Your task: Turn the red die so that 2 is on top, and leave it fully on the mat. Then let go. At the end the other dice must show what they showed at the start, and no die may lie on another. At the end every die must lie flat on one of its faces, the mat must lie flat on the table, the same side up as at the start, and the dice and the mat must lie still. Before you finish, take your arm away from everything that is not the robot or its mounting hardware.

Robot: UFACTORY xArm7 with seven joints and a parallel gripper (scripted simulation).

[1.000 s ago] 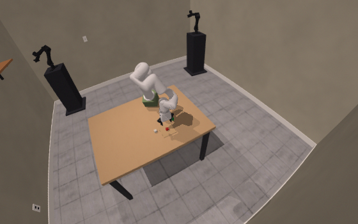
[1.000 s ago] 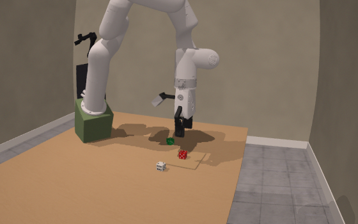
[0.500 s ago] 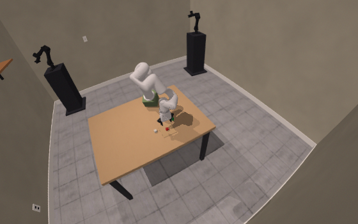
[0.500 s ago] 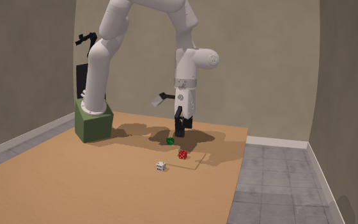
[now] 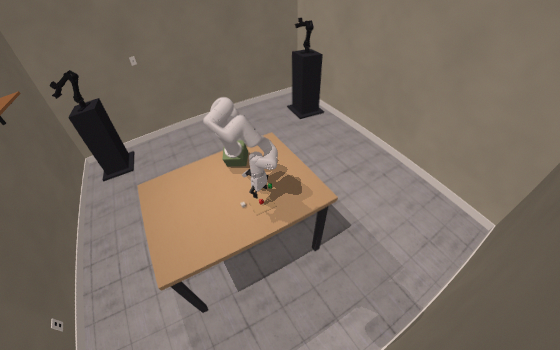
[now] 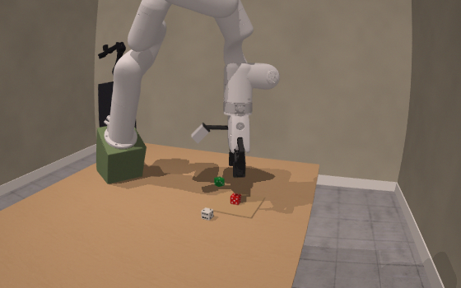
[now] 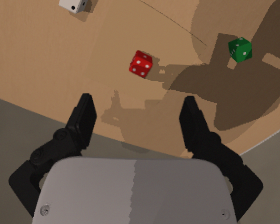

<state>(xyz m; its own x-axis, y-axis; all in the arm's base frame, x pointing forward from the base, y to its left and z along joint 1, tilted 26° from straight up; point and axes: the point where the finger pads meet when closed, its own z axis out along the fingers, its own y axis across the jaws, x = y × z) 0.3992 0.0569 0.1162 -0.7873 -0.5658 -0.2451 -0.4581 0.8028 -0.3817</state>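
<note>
The red die (image 5: pixel 261 202) (image 6: pixel 235 199) (image 7: pixel 141 64) lies on the thin tan mat (image 6: pixel 246 211) (image 7: pixel 116 42), apart from the other dice. Its pips show on two faces in the wrist view, one face with four pips and one with a single clear pip; I cannot tell surely which is on top. My gripper (image 5: pixel 260 191) (image 6: pixel 235 169) (image 7: pixel 138 105) is open and empty, raised above the table and a little back from the red die. The white die (image 5: pixel 243 204) (image 6: pixel 207 214) (image 7: pixel 73 4) and the green die (image 5: pixel 270 186) (image 6: pixel 219 181) (image 7: pixel 240 50) lie off the mat.
The wooden table (image 5: pixel 184 215) (image 6: pixel 118 234) carries everything. The arm's green base block (image 5: pixel 235 159) (image 6: pixel 126 164) stands at the table's back edge. The arm's shadow falls around the green die and over part of the mat. The table's edge lies to the right in the exterior view.
</note>
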